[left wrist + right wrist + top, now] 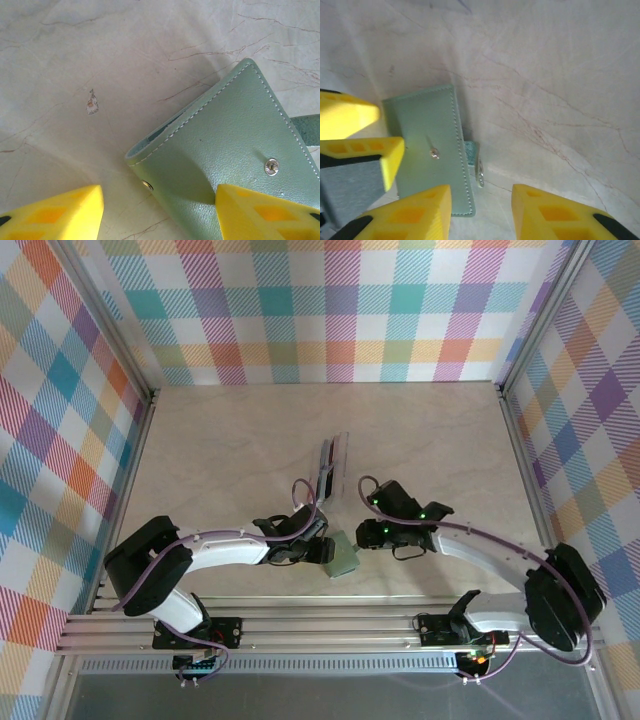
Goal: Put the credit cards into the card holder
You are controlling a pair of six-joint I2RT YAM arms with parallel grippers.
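So the card holder [342, 555] is lying flat on the table [220, 440], close to the near edge and about midway between the side edges, right between the two arms. It's a grey-green folded wallet with white stitching and a small metal snap [271, 166] on its face. A short strap [471, 152] sticks out from one side.

The left tool [157, 187] is spread pretty wide. One yellow finger [265, 210] sits over the wallet's face just below the snap. The other finger is off to the side over bare table, clear of the leather. So it isn't clamped on anything, though I can't tell if that one finger is pressing down or just hovering.

The right tool [481, 187] is partly parted, narrower than the left. One of its fingers [420, 212] overlaps the corner of the wallet, and the wallet's edge and the strap show in the gap between the jaws. It isn't pinching anything as far as I can see.

The credit cards [323, 478] are standing on edge in a clear tray [340, 445] around the middle of the table, apart from the wallet and farther from the near edge. They're too small for me to pick out colours.
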